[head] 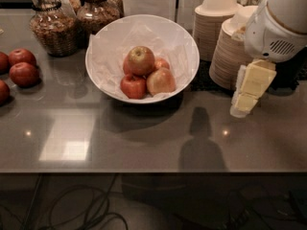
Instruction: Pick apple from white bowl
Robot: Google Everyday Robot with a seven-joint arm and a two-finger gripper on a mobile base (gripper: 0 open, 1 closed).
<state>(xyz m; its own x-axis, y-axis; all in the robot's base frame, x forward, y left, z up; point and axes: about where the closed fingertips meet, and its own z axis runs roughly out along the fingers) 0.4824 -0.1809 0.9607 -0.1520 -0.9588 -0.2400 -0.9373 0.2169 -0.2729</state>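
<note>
Camera view: the apple (140, 60) sits on top of the pile in the white bowl (188, 41), at the far middle of the grey table (144, 143). It rests on a smaller red apple (133, 86) and a peach-coloured apple (160, 81). The gripper (243, 104) hangs at the right, well apart from the bowl, just in front of the stacked paper bowls (216, 25). It is released, not clenched. Loose red apples (23, 67) lie far left, near the glass jars (50, 25).
</note>
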